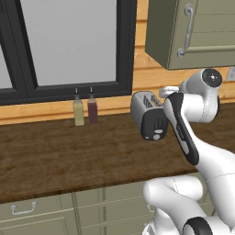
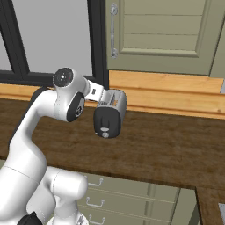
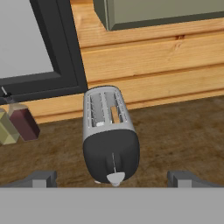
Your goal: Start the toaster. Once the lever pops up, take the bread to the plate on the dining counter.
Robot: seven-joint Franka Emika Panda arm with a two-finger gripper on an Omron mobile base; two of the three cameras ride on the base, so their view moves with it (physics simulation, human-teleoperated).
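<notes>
A simulated kitchen: a dark wood-grain desk runs over pale green drawer fronts, backed by a honey-coloured plank wall, a black-framed window and a green wall cabinet.

Nearest the cameras, the white arm reaches forward across the desk's front edge. Its tool hangs just short of the toaster, the two dark fingertips spread wide on either side of the toaster's near end in the hand view, pinching nothing. That wide stance looks like a wait after the first step, pressing the lever, which appears already done.

The toaster stands on the desk toward its back edge, close to the plank wall and below the window's right corner. Its long axis runs from the desk's front toward the wall: the dark end panel, with a pale knob at its foot and a thin vertical lever track, faces the robot, while the silver body and its two slots point away. This orientation puts the controls straight in the tool's path.

A light-brown slice of bread sits on edge in the right-hand slot, aligned with the toaster's length, its top just showing.

Farther along the back edge, to the left and well apart from the toaster, two slim bottles stand side by side under the window, one yellowish and one dark red.
</notes>
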